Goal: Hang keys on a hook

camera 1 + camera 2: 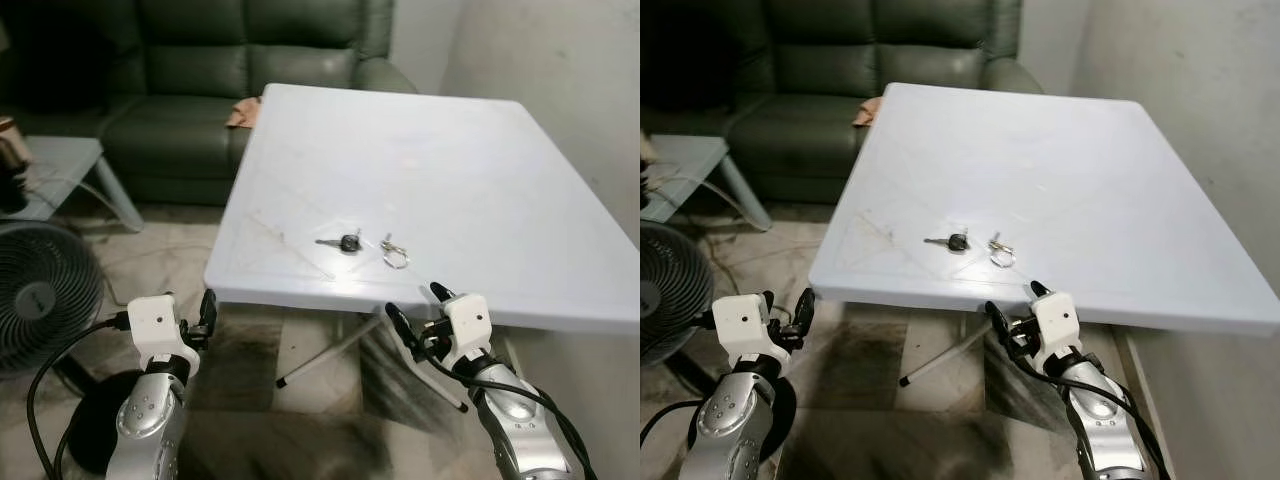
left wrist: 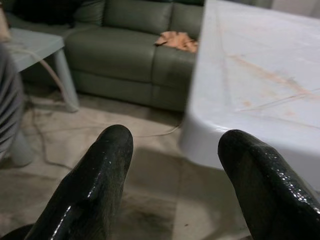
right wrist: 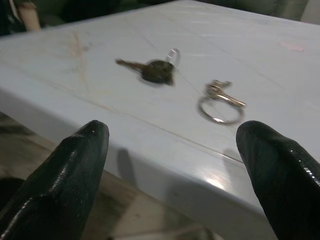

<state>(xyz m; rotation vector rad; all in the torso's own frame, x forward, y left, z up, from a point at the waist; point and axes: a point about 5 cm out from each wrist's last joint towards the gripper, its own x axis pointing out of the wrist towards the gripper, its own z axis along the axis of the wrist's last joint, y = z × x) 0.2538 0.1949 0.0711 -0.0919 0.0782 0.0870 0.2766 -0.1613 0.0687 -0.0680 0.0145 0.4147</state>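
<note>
A black-headed key (image 1: 344,242) and a ringed key (image 1: 393,251) lie just apart near the white counter's (image 1: 480,180) front edge, the right tool (image 1: 421,308) below that edge with fingers apart, the left tool (image 2: 172,165) likewise spread beside the counter's corner.

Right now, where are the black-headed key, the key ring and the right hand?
black-headed key (image 1: 348,242): left eye view, on its black head.
key ring (image 1: 396,259): left eye view, on the metal ring's rim.
right hand (image 1: 416,304): left eye view, midway between its fingertips.
</note>
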